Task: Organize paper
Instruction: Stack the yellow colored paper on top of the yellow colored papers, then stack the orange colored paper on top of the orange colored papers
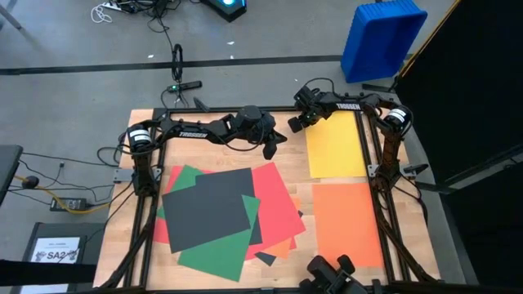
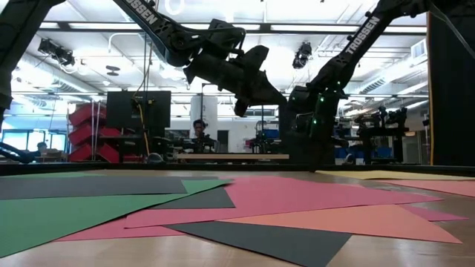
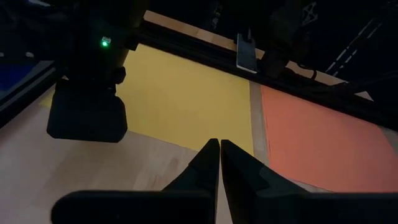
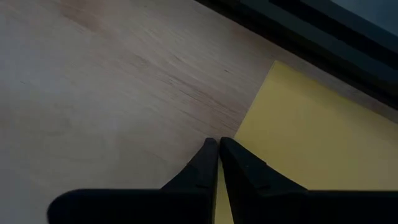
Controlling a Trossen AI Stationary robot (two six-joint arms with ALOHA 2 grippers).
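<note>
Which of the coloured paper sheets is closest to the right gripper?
The yellow rectangular paper sheet, lying alone at the table's far right. The shut right gripper sits at its corner; the orange sheet lies nearer the front.

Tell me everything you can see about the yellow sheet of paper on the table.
The yellow sheet is a plain matte rectangle of thin paper, lying flat and uncreased on the wooden table, at the far right, apart from the jumbled pile. Its long edges run front to back, and its right edge lies along the dark frame. The orange sheet lies just in front of it across a thin strip of bare wood, not touching. The right gripper, jaws shut, hovers at its far-left corner.
</note>
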